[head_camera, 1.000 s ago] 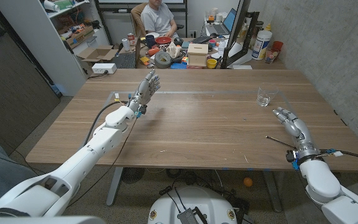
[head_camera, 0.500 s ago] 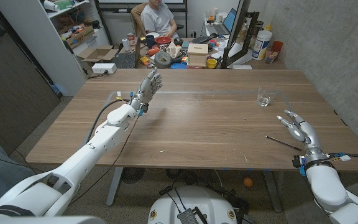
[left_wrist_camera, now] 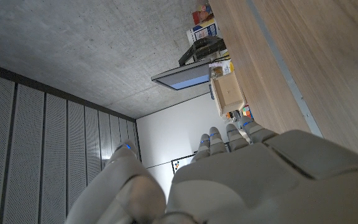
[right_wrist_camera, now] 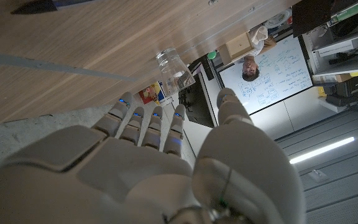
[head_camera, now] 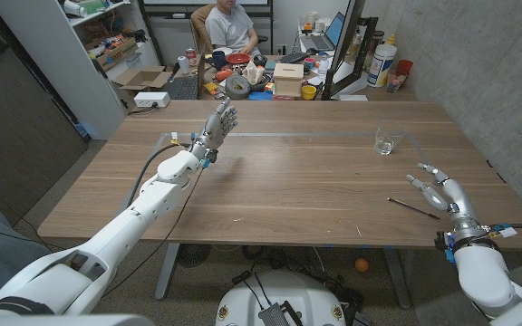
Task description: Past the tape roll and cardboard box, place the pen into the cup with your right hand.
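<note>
A wooden table [head_camera: 288, 172] fills the foreground, with a cluttered desk behind it where a person [head_camera: 232, 27] sits. On that far desk a tape roll [head_camera: 236, 86] lies near a small cardboard box [head_camera: 287, 79]. The clear cup [head_camera: 387, 139] stands upright on the table's right side, well apart from the thin dark pen [head_camera: 412, 207], which lies flat near the right edge. The right hand [head_camera: 443, 193] is just beside the pen, fingers spread, holding nothing. The left hand [head_camera: 217, 125] is raised over the left side, fingers extended and empty.
</note>
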